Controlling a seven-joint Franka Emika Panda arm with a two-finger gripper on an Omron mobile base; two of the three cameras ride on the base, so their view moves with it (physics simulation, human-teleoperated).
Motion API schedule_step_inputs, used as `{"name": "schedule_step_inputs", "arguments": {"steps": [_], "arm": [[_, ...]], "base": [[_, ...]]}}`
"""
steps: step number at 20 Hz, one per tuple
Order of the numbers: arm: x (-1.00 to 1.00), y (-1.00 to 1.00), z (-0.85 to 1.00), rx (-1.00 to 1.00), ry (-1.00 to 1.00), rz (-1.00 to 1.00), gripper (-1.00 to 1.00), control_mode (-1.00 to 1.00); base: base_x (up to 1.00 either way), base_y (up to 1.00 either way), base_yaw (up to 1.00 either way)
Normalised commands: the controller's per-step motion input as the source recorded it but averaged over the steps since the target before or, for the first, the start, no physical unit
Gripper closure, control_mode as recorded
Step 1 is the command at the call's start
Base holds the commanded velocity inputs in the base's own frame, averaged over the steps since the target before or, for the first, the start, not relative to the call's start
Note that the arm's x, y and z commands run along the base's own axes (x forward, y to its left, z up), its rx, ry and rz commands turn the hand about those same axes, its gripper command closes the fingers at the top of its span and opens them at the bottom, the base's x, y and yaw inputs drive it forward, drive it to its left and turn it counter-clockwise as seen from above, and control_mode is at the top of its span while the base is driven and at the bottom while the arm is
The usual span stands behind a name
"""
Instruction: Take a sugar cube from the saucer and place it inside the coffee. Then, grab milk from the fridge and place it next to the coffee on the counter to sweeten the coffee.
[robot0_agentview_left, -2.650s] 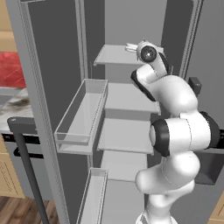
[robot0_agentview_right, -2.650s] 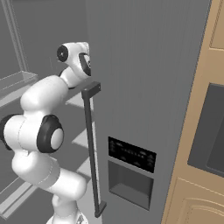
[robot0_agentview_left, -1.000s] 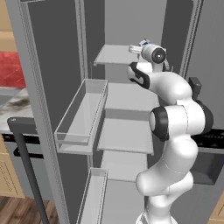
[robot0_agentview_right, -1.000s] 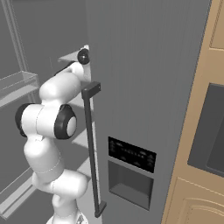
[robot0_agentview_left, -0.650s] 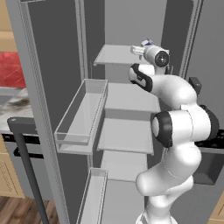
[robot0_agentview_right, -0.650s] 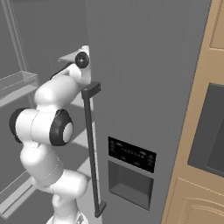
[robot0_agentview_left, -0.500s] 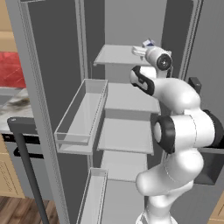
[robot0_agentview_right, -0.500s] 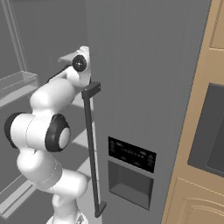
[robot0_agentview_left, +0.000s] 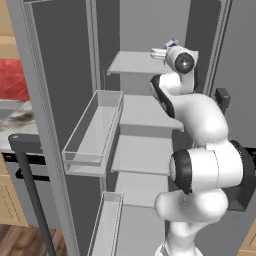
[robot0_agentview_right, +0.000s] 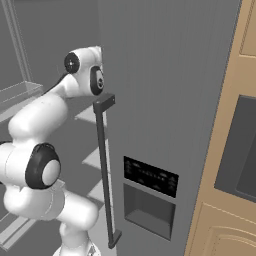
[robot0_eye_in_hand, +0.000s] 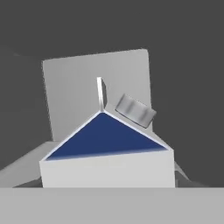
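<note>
The fridge (robot0_agentview_left: 135, 62) stands open, with pale grey shelves and a clear door bin (robot0_agentview_left: 97, 125) on its left door. My arm reaches up to the top shelf, and the gripper (robot0_agentview_left: 159, 52) sits at that shelf's right end. In the hand view the milk (robot0_eye_in_hand: 105, 144) is very close: a white carton with a dark blue gable and a silver cap (robot0_eye_in_hand: 135, 110), standing before the fridge's grey back wall. My fingertips are hidden there, so their grip cannot be judged. The fridge's right door (robot0_agentview_right: 165, 75) is shut, and its long dark bar handle (robot0_agentview_right: 104, 165) runs beside my arm.
A dispenser panel (robot0_agentview_right: 150, 177) sits in the shut door. Tan wooden cabinets with a dark oven window (robot0_agentview_right: 237, 145) stand to the right. At far left are a marble counter edge (robot0_agentview_left: 10, 122), a red object (robot0_agentview_left: 12, 80) and a dark bar handle (robot0_agentview_left: 30, 185).
The arm has folded back a little; the wrist moved right and slightly outward along the top shelf. The base and the fridge have stayed put.
</note>
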Motion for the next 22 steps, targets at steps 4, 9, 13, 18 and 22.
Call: {"name": "schedule_step_inputs", "arguments": {"steps": [4, 9, 13, 18, 22], "arm": [[-0.69, 0.71, 0.20, -0.03, 0.26, -0.11, 1.00, -1.00], [-0.89, 0.76, -0.02, -0.02, 0.18, 0.00, 1.00, -1.00], [-1.00, 0.09, -0.03, 0.00, 0.01, 0.00, 1.00, -1.00], [-1.00, -0.27, 0.00, 0.05, 0.00, 0.00, 1.00, -1.00], [-1.00, -0.12, -0.11, 0.01, 0.00, 0.00, 1.00, -1.00]], "base": [[0.00, 0.00, 0.00], [0.00, 0.00, 0.00], [0.00, 0.00, 0.00], [0.00, 0.00, 0.00], [0.00, 0.00, 0.00]]}}
